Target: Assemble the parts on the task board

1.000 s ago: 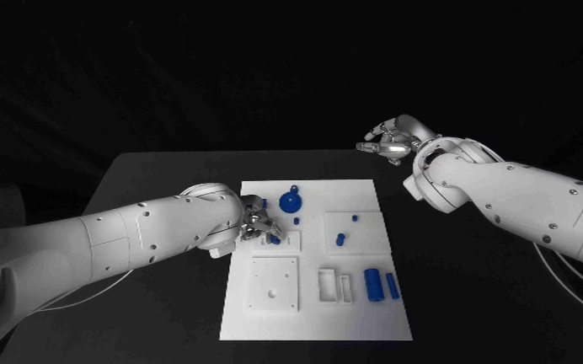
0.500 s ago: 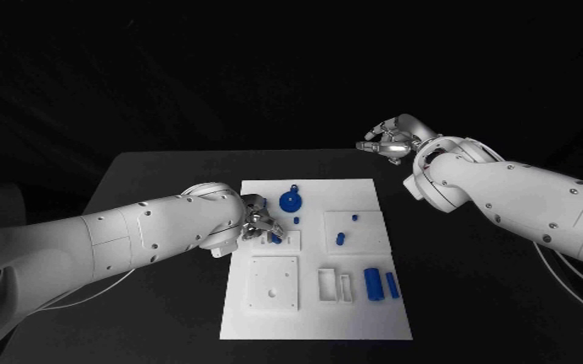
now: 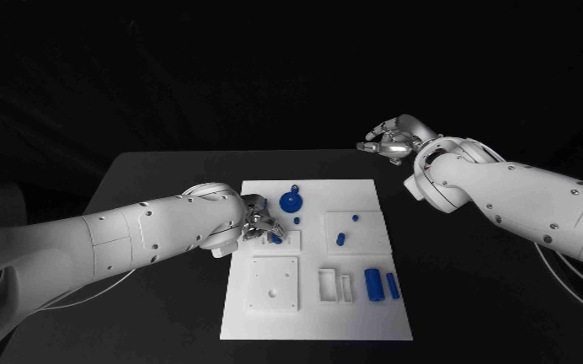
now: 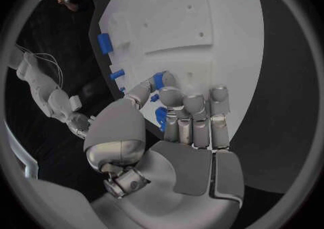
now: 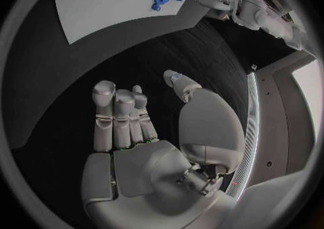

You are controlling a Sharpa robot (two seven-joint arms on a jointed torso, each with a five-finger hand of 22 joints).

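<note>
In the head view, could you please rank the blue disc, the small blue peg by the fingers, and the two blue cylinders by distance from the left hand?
1. Small blue peg: right at the left hand's fingers.
2. Blue disc: just beyond, toward the board's far edge.
3. Two blue cylinders: farthest, at the board's near right.

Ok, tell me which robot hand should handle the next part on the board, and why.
The left. The left robot hand is already over the task board, its fingertips at a small blue part. The right robot hand is raised beyond the table's far edge, holding nothing, away from the board.
</note>
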